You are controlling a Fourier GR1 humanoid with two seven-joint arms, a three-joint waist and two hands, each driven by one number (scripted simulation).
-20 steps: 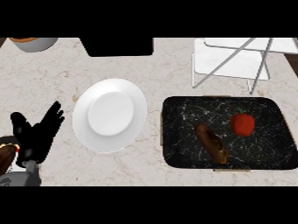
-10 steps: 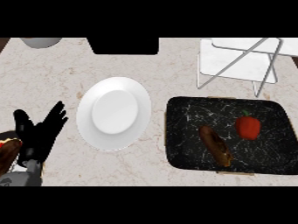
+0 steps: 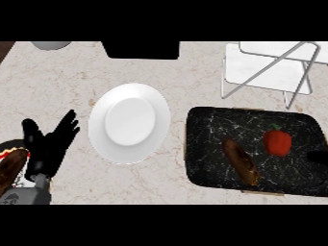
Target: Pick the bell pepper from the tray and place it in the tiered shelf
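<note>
The left hand (image 3: 49, 146) rests open at the lower left, the right hand (image 3: 327, 158) shows only a dark tip whose state I cannot tell, beside the bell pepper (image 3: 277, 142) lying ungrasped in the tray (image 3: 209, 144), the tiered shelf (image 3: 269, 72) beyond unfilled.

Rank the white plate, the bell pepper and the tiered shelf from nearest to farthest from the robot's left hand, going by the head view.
From the left hand, open at the view's lower left:
1. White plate, just to its right on the counter.
2. Bell pepper, across on the right, in the black tray.
3. Tiered shelf, at the far right back of the counter.
</note>
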